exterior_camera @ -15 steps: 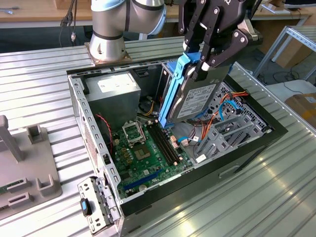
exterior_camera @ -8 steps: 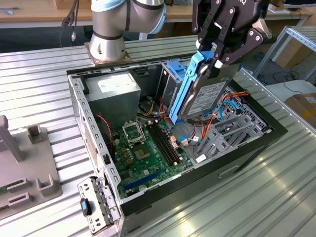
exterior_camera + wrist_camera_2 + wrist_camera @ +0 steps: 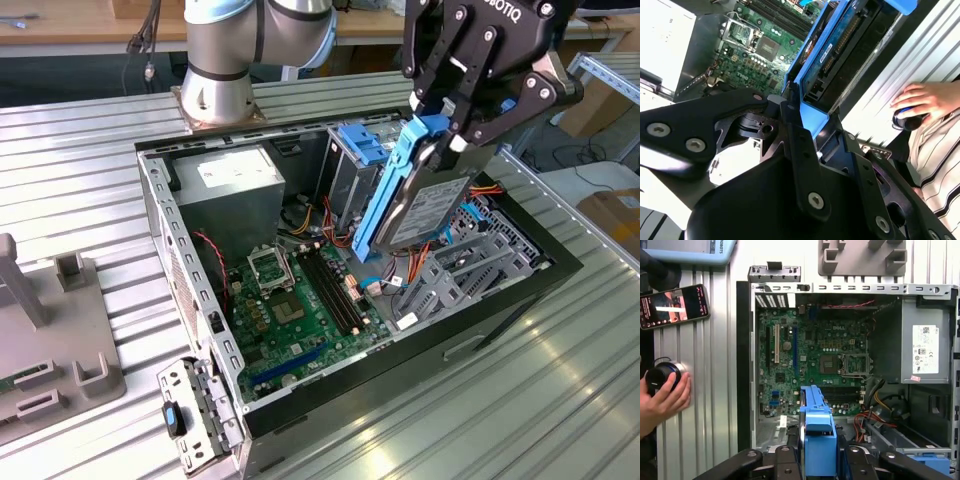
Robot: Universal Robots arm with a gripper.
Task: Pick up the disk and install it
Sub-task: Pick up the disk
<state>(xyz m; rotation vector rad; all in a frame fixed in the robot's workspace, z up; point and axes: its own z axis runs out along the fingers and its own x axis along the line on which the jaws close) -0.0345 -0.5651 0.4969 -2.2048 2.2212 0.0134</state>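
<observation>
The hand (image 3: 447, 122) clamps the disk (image 3: 428, 208) by its upper end. The disk hangs below it, steeply tilted, long axis pointing down into the open case (image 3: 160, 210), just beside the cage (image 3: 345, 185).

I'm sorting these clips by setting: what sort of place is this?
Probably a robotics lab workbench: a robot arm, its gripper holding the disk over an open computer case, on a ribbed metal table.

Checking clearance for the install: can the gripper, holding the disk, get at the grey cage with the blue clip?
Probably yes: the gripper holds the disk tilted beside the cage, the computer case is open above, and nothing lies between them.
</observation>
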